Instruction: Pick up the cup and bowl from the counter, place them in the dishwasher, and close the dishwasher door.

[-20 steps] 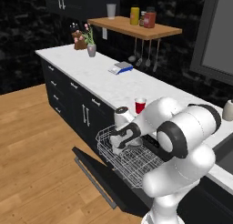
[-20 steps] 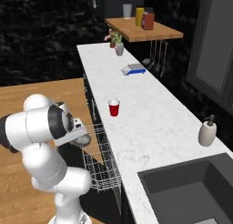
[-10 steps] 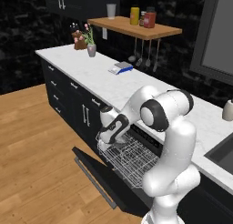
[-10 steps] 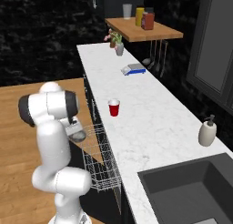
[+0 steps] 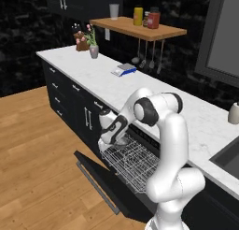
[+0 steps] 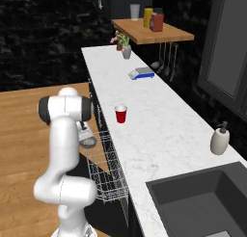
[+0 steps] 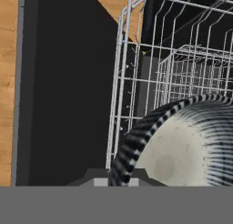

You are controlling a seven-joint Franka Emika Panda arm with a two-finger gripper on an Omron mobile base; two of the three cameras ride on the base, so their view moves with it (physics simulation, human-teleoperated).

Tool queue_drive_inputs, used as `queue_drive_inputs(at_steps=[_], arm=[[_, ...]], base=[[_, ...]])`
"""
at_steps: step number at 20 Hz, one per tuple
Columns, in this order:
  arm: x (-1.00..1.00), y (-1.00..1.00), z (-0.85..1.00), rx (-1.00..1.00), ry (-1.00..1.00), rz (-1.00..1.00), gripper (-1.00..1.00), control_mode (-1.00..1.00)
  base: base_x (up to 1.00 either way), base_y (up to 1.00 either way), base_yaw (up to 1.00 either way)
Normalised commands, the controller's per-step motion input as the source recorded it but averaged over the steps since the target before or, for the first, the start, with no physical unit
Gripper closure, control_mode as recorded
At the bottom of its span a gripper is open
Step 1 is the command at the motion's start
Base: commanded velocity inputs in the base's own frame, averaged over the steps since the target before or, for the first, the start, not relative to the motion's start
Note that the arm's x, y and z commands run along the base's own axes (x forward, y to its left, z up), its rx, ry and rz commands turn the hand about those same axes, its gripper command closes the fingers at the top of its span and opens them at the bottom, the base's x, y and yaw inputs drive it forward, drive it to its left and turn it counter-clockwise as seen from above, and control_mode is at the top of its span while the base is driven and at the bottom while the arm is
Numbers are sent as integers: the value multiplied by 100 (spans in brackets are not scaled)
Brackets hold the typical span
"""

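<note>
While our end effector [image 5: 113, 139] is pinching the bowl [image 6: 88, 142] by its rim, we are holding it just above the far end of the rack [image 5: 135, 162], with the cup [image 6: 120, 114] waiting on the worktop [image 6: 159, 125] behind.

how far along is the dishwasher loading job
Nothing is stowed yet. The tool is shut on the small grey speckled bowl, held over the white wire rack. The red plastic cup remains on the white marble counter, and the black drop-down door lies open.
</note>
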Motion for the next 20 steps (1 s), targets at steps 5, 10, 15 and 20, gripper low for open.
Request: queue_drive_inputs(at_steps=[5,10,15,20], arm=[[39,0,-56,-5,-1,-11,100,-100],[33,0,-54,-5,-3,-8,100,-100],[27,0,-42,-1,-3,-5,100,-100],[10,0,-24,0,-1,-1,100,-100]], base=[[0,0,0],[0,0,0],[0,0,0],[0,0,0]])
